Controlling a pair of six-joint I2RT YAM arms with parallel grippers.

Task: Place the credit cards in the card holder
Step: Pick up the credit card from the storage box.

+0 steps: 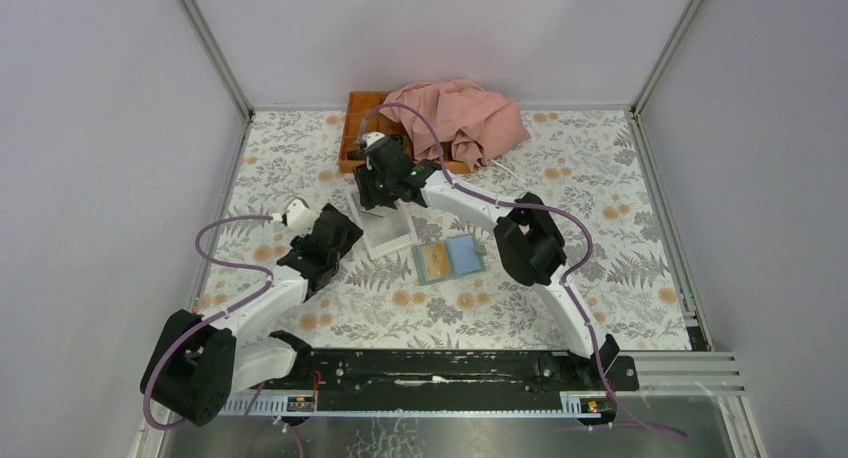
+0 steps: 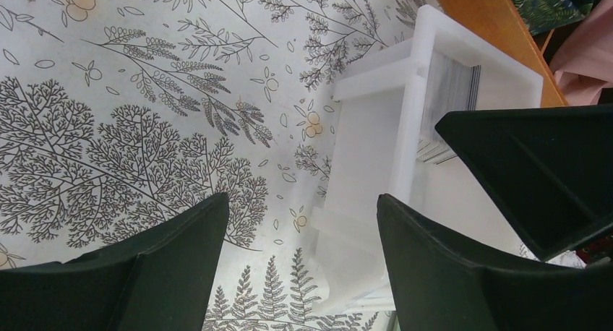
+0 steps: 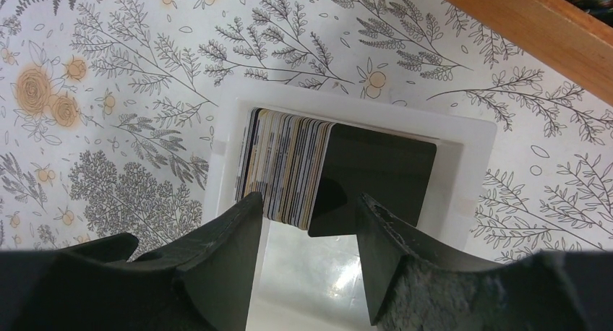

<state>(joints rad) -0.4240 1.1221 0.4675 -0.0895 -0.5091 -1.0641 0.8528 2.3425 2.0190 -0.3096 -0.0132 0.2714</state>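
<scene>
The credit cards (image 3: 285, 165) stand on edge as a stack in a white open-topped box (image 3: 463, 139), with one black card (image 3: 383, 175) leaning off the stack's right side. My right gripper (image 3: 309, 207) hangs open just above the box, and its fingertips flank the stack's near end without holding it. From above, the right gripper (image 1: 372, 196) is over the box (image 1: 392, 236). The card holder (image 1: 448, 259) lies open on the table right of the box, orange and pale blue inside. My left gripper (image 2: 302, 208) is open over the patterned tabletop beside the box (image 2: 376, 139), holding nothing.
An orange wooden tray (image 1: 358, 128) sits at the back, partly under a pink cloth (image 1: 465, 118). The tray's edge (image 3: 535, 20) runs close behind the white box. A black finger of the right gripper (image 2: 535, 172) shows in the left wrist view.
</scene>
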